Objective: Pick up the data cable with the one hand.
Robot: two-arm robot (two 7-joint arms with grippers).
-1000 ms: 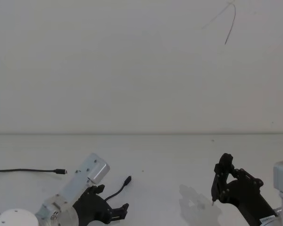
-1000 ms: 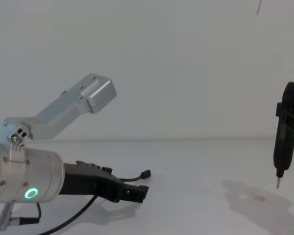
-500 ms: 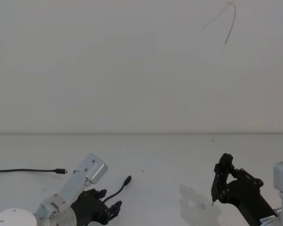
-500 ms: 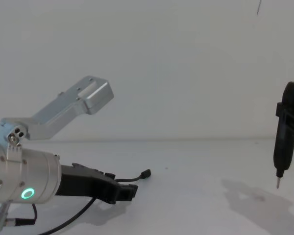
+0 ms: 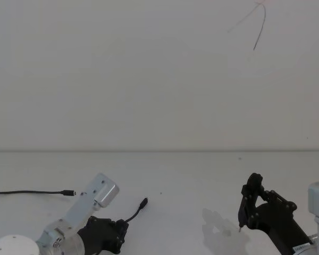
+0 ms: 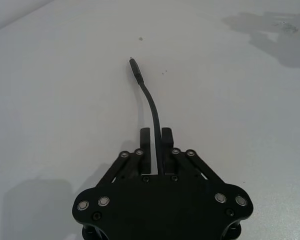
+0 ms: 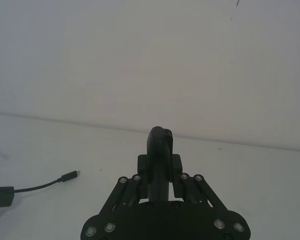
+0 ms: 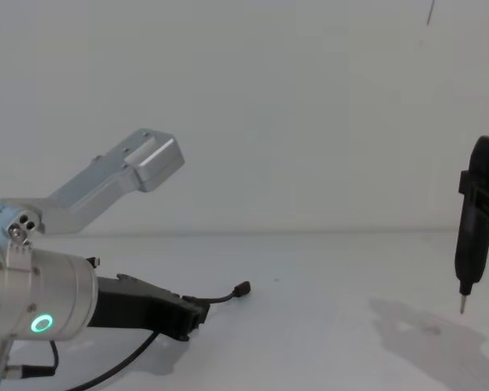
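From the head camera I see a bare white worktop point(image 5: 202, 175) meeting a plain white wall point(image 5: 149, 74) that has a thin dark crack point(image 5: 261, 29) high on the right. The left gripper point(image 5: 121, 227) sits low at the near left, and the data cable point(image 5: 135, 211) runs out of it with its plug lying on the worktop. A thinner black wire point(image 5: 26, 192) lies well apart at the far left. At the near right, the right gripper point(image 5: 260, 208) holds a pen-like tool point(image 5: 251, 187) upright.

On the left wrist camera, the jaws are together, clamped on the data cable point(image 6: 152, 107), which arcs forward to its plug.

On the right wrist camera, the jaws are clamped on the pen-like tool point(image 7: 160, 147).

From the chest camera, the left gripper point(image 8: 197, 314) is just above the worktop point(image 8: 334, 269), and the data cable point(image 8: 228, 295) runs out from it to the right. The tool point(image 8: 473, 236) hangs tip down at the right edge, with a soft shadow point(image 8: 424, 330) on the worktop below it.
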